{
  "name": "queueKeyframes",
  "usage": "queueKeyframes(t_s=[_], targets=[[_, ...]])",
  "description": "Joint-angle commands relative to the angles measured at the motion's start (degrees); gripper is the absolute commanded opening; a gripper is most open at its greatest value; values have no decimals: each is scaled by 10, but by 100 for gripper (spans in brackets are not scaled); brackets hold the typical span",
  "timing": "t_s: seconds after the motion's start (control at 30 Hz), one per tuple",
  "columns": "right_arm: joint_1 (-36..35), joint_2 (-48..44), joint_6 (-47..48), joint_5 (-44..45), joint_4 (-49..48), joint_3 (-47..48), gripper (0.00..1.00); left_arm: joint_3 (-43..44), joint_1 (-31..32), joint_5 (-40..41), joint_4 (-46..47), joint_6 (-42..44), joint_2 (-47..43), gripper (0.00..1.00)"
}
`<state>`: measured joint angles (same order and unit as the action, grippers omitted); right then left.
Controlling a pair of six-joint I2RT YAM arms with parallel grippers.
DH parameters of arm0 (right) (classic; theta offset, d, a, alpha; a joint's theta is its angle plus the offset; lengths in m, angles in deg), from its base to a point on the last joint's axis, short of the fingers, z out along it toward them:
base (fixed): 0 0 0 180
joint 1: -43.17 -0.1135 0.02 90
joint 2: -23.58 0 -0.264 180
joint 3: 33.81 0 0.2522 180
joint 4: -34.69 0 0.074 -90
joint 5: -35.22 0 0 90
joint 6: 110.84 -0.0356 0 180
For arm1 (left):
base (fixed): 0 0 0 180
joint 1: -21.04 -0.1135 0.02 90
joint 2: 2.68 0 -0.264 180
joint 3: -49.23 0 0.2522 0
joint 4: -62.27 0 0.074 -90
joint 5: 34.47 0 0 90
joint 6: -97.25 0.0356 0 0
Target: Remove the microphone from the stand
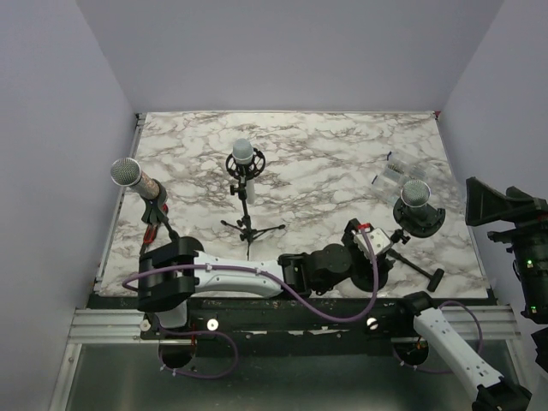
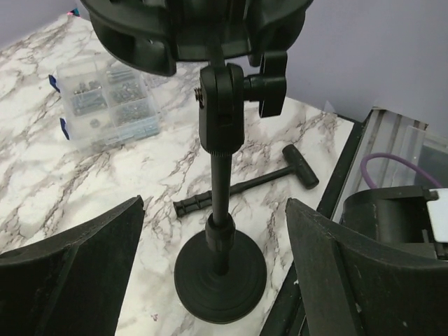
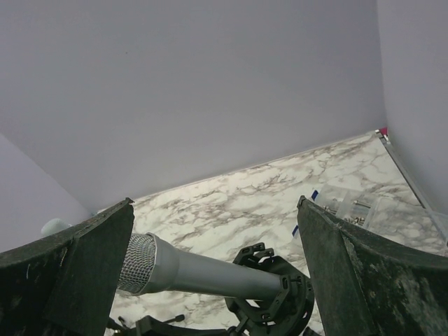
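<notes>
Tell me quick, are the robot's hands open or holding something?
Left gripper: open, fingers either side of the stand pole, not touching.
Right gripper: open, holding nothing.

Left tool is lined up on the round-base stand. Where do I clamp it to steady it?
Grip the thin upright pole, between the round base and the swivel joint. It stands straight and centred between the fingers of the open left tool, so go straight ahead and close across it; the base looks too wide.
</notes>
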<state>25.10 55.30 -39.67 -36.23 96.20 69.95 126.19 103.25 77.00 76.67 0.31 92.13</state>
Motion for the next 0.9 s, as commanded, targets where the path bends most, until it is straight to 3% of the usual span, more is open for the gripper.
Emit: queueKeyframes(t_s=[0.0, 0.27, 0.47, 0.6, 0.83, 0.87], targets=[[-3, -19, 14, -14, 12, -8, 100, 4, 3, 26, 81, -9, 41, 79], [-3, -25, 11, -26, 20, -26, 100, 66, 3, 64, 94, 24, 130, 65], [-3, -33, 10, -14, 25, -26, 100, 95, 3, 106, 113, 67, 167, 48], [-3, -36, 10, -9, 25, -29, 100, 93, 2, 134, 147, 113, 177, 28], [-3, -36, 8, -10, 28, -44, 100, 65, 2, 176, 177, 166, 169, 0], [-3, -38, 7, -10, 28, -47, 100, 56, 2, 178, 177, 171, 164, 0]])
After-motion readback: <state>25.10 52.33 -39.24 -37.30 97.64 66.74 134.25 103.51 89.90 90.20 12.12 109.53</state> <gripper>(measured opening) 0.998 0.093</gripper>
